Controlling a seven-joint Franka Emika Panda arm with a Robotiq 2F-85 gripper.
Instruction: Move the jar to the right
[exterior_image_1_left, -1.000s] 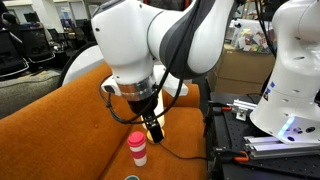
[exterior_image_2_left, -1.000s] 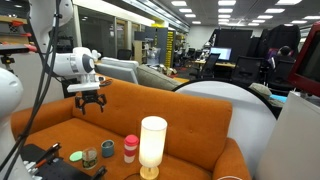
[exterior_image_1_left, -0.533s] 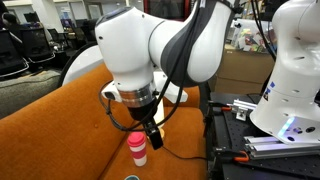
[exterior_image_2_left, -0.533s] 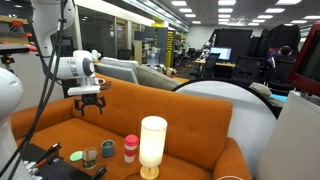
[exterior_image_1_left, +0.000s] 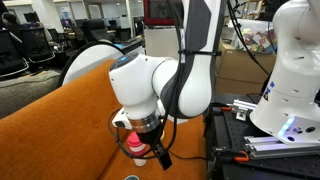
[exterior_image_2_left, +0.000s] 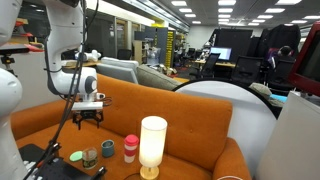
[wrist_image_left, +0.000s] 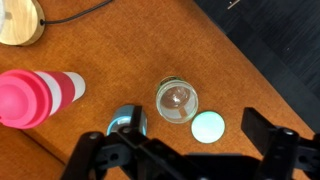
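We see the gripper (exterior_image_2_left: 88, 118) hanging above the orange bench (exterior_image_2_left: 195, 140) with its jaws spread wide and nothing between them. In the wrist view its two dark fingers (wrist_image_left: 100, 158) come in from the bottom edge, well apart. The jar (exterior_image_2_left: 90, 156) stands upright on the bench beneath the gripper, and the gripper does not touch it.

In an exterior view the jar sits toward the left end of a row of things on the near side of the bench. A teal disc (exterior_image_2_left: 76, 156) lies just to its left and a small metal cup (exterior_image_2_left: 107, 148) stands just to its right. Further right come the pink-topped white tumbler (exterior_image_2_left: 130, 148) and then the tall white cylinder lamp (exterior_image_2_left: 152, 142).

From the wrist camera we look straight down into the jar (wrist_image_left: 178, 100), a round glassy rim with a brownish inside, near the middle of the picture and above the gap between the fingers. There the teal disc lies flat just beside the jar, toward the right finger. The small metal cup stands close on the other side, partly overlapped by the left finger. The tumbler shows at the left edge, apart from the jar, and the lamp's wooden base (wrist_image_left: 22, 22) fills the top left corner.

In an exterior view the white arm (exterior_image_1_left: 160, 85) hides the jar, and the tumbler's pink top and white body show below the gripper
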